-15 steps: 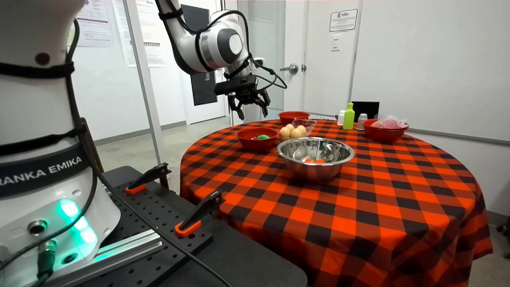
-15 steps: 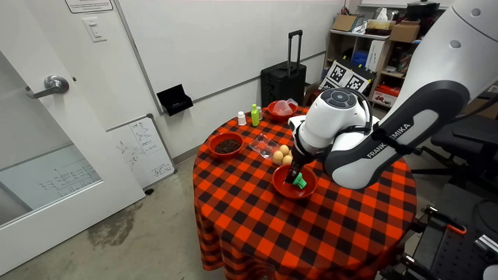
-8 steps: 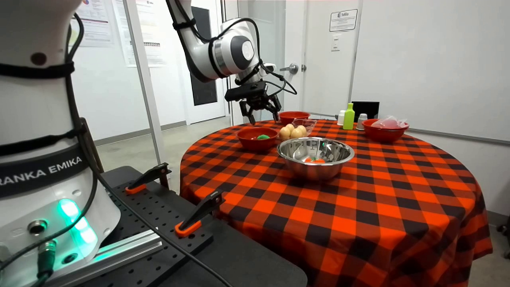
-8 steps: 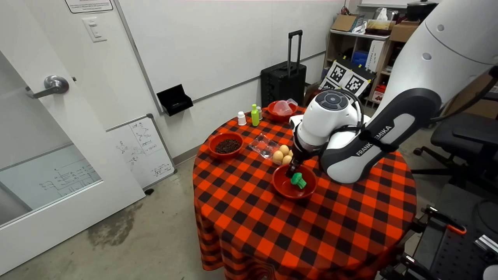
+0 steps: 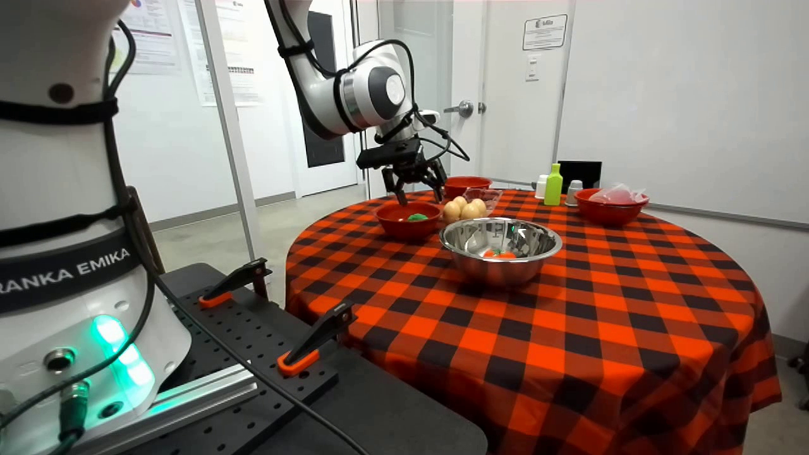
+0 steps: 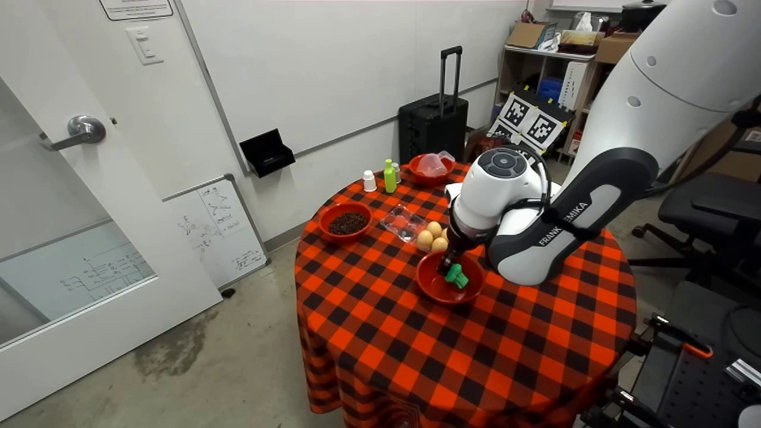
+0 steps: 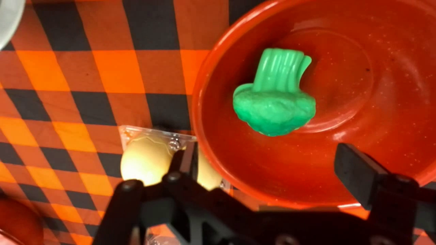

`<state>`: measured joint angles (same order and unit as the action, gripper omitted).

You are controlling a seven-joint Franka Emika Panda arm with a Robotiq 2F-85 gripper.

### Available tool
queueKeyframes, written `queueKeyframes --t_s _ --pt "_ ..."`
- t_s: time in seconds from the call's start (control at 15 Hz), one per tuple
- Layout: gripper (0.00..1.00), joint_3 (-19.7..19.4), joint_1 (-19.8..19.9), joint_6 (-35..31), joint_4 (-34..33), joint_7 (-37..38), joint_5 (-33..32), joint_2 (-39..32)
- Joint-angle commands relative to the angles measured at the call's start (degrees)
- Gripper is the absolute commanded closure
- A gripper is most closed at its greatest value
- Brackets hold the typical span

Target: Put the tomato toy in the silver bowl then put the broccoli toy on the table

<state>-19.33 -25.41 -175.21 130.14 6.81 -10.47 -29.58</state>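
The red-orange tomato toy (image 5: 499,254) lies inside the silver bowl (image 5: 496,272) in an exterior view. The green broccoli toy (image 7: 274,102) lies on its side in a red bowl (image 7: 391,119). The broccoli toy shows in both exterior views (image 5: 417,217) (image 6: 456,276). My gripper (image 7: 267,161) is open with nothing between its fingers. It hangs just above that red bowl, close to the broccoli toy and apart from it, as an exterior view shows (image 5: 421,198). The silver bowl and tomato toy are hidden in an exterior view. The checked table (image 5: 600,328) carries everything.
Several eggs (image 6: 433,236) in a clear carton stand against the red bowl, near one finger. A bowl of dark beans (image 6: 348,223), a yellow-green bottle (image 6: 390,177), a white shaker (image 6: 369,181) and a red bowl with plastic (image 6: 431,169) stand farther off.
My open gripper has moved toward the red bowl and lowered, coming closer above it. The broccoli toy and the tomato toy have not moved.
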Motion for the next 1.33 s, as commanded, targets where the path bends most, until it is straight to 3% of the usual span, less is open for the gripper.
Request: queueKeyframes --t_s 0.0,1.13,1.27 --pt "0.0 -0.3 -0.2 0.9 -0.8 2.4 -0.2 -0.8" --pt "0.0 1.7 -0.4 2.0 0.4 6.9 0.9 -1.4" --pt "0.07 1.6 -0.3 1.9 0.4 7.0 1.0 -1.7"
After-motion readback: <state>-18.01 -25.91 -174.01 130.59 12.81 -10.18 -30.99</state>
